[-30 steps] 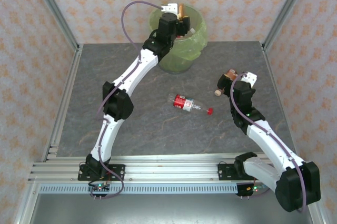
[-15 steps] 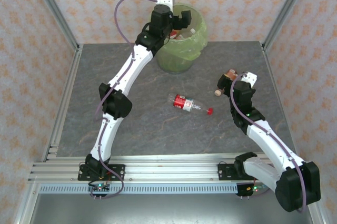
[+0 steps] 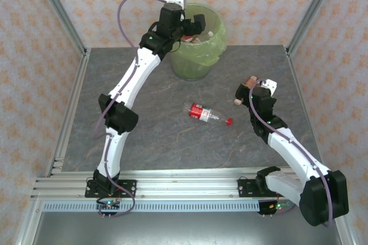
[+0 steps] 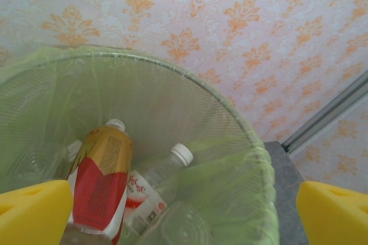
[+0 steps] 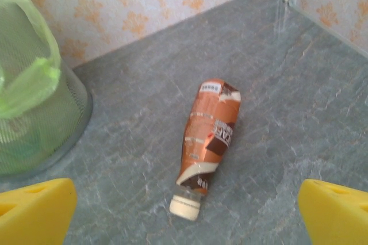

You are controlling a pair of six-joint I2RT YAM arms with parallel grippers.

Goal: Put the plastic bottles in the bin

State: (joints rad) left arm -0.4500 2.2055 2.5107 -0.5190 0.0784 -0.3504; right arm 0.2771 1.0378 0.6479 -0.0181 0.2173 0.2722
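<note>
**Two bottles lie outside the bin, both grippers empty**

The left gripper (image 4: 184, 213) hangs above the bin (image 4: 230, 113) with its fingers spread wide and nothing between them. Several plastic bottles lie inside the bin, among them a red-and-gold labelled bottle (image 4: 100, 170) and a clear white-capped bottle (image 4: 164, 170). On the grey table (image 3: 172, 141), nearer the arms than the bin, a red-labelled bottle (image 3: 202, 112) lies on its side, with its red cap (image 3: 229, 121) on. Right of the bin, the right gripper (image 5: 184, 210) hovers, fingers wide, over a brown-labelled bottle (image 5: 208, 133) that lies flat and ungripped.

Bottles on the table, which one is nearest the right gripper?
The cream-capped, brown-labelled bottle, just ahead of the right gripper; the red-labelled bottle lies farther off.
</note>
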